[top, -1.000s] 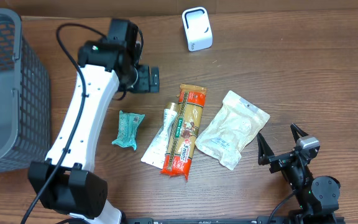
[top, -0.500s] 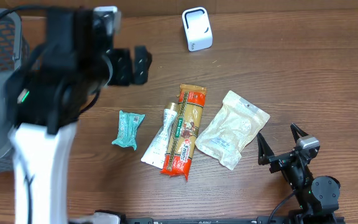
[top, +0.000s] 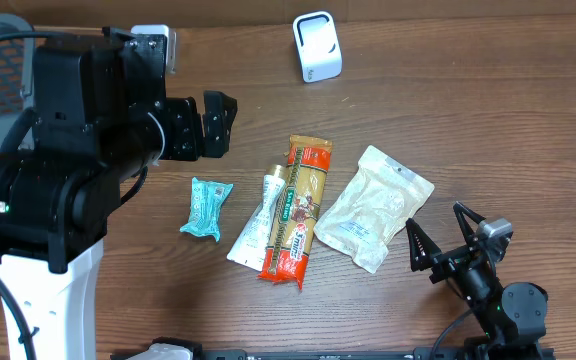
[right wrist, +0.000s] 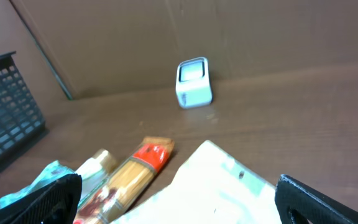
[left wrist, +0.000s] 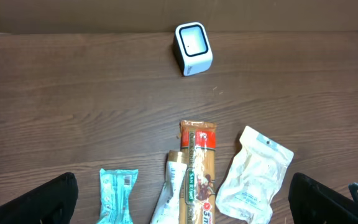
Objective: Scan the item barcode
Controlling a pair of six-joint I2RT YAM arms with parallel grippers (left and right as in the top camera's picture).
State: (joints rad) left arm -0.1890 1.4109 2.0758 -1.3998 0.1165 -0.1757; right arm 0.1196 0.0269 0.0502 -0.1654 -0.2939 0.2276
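You are only starting; nothing is being held; your left gripper (top: 213, 125) and right gripper (top: 433, 217) are both keeping fingers wide apart; the four packs (top: 299, 211) are lying flat on the table (top: 508, 120), well apart from the scanner (top: 317, 46); picking and scanning are waiting to be done.

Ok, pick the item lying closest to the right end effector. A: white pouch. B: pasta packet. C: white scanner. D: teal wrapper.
A: in the overhead view the white pouch lies right beside the right end effector, nearer to it than anything else on the table.
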